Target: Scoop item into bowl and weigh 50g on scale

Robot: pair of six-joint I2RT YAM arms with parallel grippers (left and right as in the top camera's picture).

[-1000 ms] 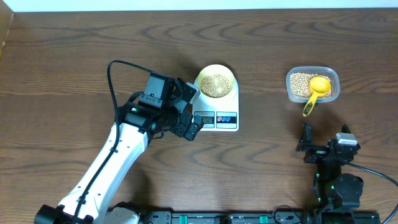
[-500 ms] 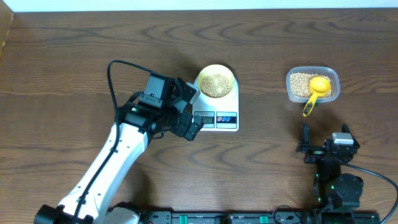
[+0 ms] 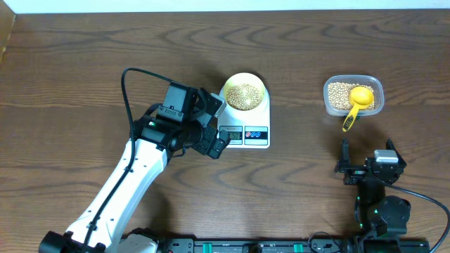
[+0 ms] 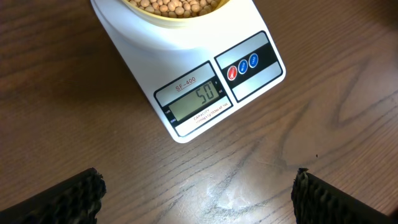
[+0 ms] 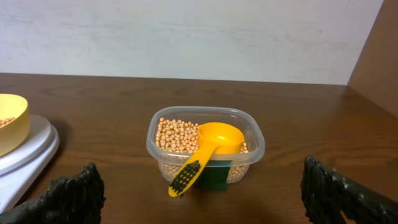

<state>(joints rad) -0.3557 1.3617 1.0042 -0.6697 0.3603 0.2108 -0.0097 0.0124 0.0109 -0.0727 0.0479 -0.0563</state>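
Note:
The pale yellow bowl (image 3: 244, 76) stands on the white scale (image 3: 266, 114), filled with tan beans (image 3: 245, 96). My left gripper (image 3: 216, 124) hovers open at the scale's front left corner, with nothing between its fingers. In the left wrist view the scale (image 4: 143, 43) fills the top and its display (image 4: 196, 101) reads 50; the left gripper (image 4: 199, 193) is over bare wood below it. My right gripper (image 3: 368, 146) hovers open near the front right edge, empty, facing the tub. The bowl (image 5: 12, 124) shows at the far left of the right wrist view.
A clear plastic tub (image 3: 376, 86) of beans (image 5: 174, 134) sits at the back right. A bright yellow scoop (image 3: 356, 102) lies in it, its handle hanging over the near wall. A black cable (image 3: 130, 95) loops up from the left arm.

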